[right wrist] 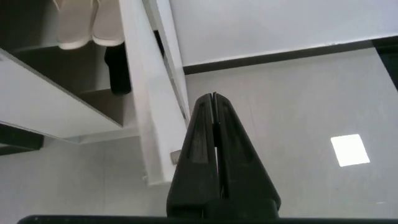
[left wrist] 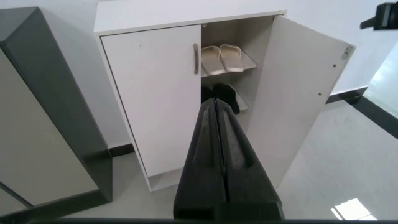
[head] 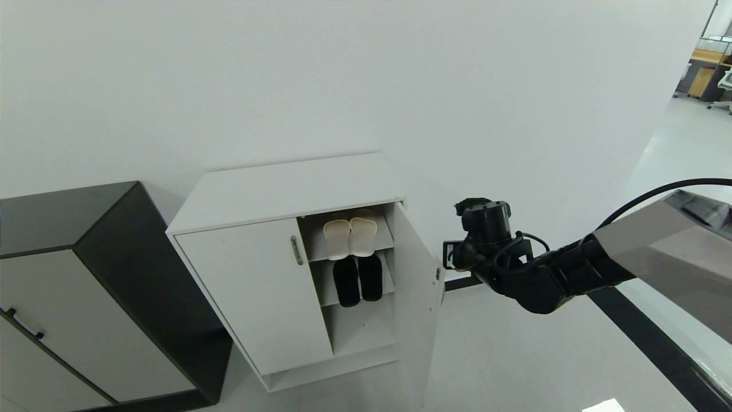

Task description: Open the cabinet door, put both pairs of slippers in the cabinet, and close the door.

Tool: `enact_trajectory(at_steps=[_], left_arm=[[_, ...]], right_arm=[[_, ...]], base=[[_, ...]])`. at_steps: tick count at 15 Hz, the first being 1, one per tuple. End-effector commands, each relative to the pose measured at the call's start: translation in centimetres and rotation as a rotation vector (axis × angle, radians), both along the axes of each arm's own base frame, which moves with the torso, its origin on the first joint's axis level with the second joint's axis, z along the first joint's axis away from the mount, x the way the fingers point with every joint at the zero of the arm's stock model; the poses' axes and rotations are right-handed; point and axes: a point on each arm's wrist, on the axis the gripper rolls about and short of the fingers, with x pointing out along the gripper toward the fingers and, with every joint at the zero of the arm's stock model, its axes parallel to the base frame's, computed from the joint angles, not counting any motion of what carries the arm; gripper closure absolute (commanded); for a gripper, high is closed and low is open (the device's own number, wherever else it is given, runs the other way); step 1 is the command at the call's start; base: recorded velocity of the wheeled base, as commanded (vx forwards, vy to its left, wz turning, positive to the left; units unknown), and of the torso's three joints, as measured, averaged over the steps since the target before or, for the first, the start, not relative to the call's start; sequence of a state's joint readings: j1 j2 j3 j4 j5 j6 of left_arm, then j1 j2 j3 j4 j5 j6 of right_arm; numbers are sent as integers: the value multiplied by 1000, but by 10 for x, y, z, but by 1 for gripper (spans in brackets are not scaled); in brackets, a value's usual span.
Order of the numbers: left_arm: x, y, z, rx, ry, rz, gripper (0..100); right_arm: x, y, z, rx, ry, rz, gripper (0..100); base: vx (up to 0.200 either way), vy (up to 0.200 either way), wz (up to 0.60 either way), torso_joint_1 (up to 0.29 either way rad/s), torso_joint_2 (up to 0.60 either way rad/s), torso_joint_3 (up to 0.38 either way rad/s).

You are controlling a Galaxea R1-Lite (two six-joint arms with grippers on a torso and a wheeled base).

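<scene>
Evidently down to the last step: shutting up. Both pairs sit inside the cabinet (head: 286,189), white slippers (head: 350,236) at 12 o'clock of the black slippers (head: 358,279). Swung wide and seen almost edge-on, long axis upright: the door (head: 420,286), at 9 o'clock from the right gripper (right wrist: 214,98) and just beside it, contact unclear. Clenched on nothing, both that one and the left gripper (left wrist: 216,102). Probably calls for a push toward 9 o'clock on the outer face, from the right arm as the nearer.
</scene>
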State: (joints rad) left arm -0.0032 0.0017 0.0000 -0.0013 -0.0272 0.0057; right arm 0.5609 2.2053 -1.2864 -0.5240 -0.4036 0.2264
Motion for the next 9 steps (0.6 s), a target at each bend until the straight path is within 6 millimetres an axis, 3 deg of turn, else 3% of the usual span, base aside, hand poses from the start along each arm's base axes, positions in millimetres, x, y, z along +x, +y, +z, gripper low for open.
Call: enact_trajectory(at_steps=[1,5,9], left_arm=[[0,0,0,0,1,0,100],[0,0,0,-1,0,1,100],[0,0,0,-1,0,1,100]], right_arm=[[0,13,-18,-18,31,26,100],[-22,44,-19,-5,38,110,100],[-56,67,9,82,24,246,100]], base=[[0,0,0,0,0,0],[0,0,0,0,0,0],[0,0,0,0,0,0]])
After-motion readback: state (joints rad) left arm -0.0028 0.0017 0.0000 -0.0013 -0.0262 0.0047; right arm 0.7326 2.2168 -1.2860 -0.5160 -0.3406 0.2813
